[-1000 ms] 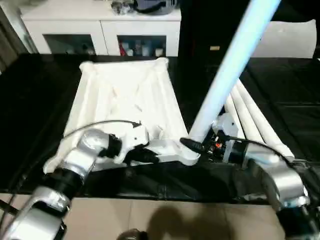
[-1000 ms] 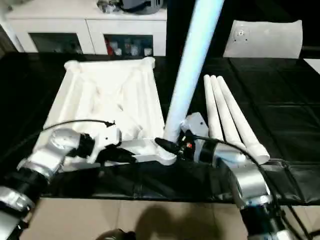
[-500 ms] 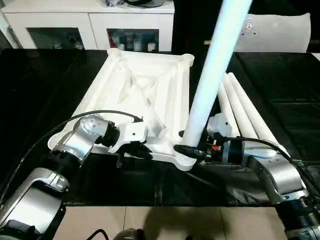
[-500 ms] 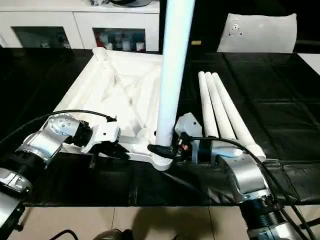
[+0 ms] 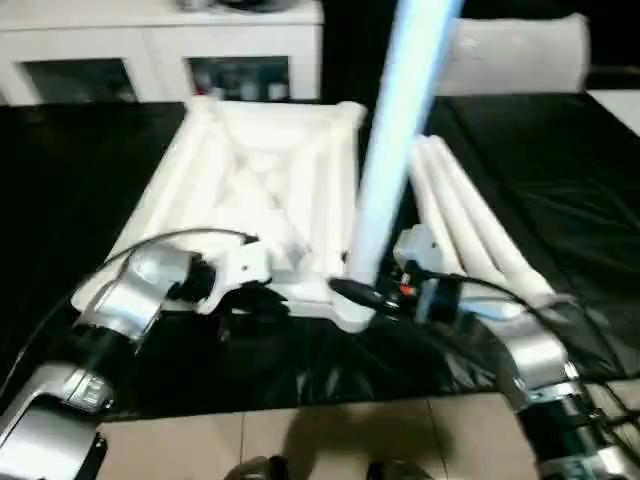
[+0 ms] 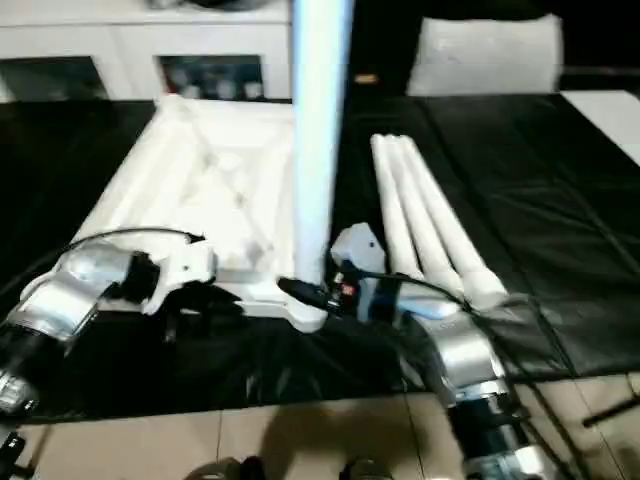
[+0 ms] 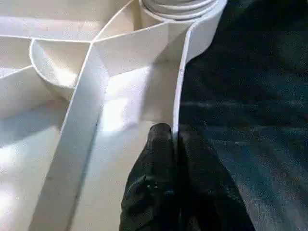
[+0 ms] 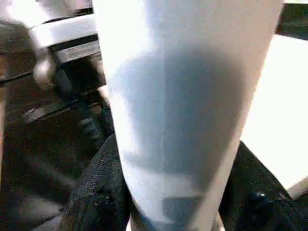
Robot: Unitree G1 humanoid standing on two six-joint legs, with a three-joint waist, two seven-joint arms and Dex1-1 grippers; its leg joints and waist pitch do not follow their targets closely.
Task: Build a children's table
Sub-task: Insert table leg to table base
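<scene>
The white table top (image 5: 262,190) lies upside down on the black bench (image 5: 70,180), one leg (image 5: 392,130) standing in its near corner socket, grasped by the right hand (image 8: 168,202). The left hand (image 7: 173,144) pinches the near rim (three spare legs (image 6: 420,215) lie just beside).

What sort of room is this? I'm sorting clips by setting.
Probably an indoor test or demo room: a white cabinet with glass doors at the back, black sheeting spread under the work, and beige floor tiles nearest the robot.
</scene>
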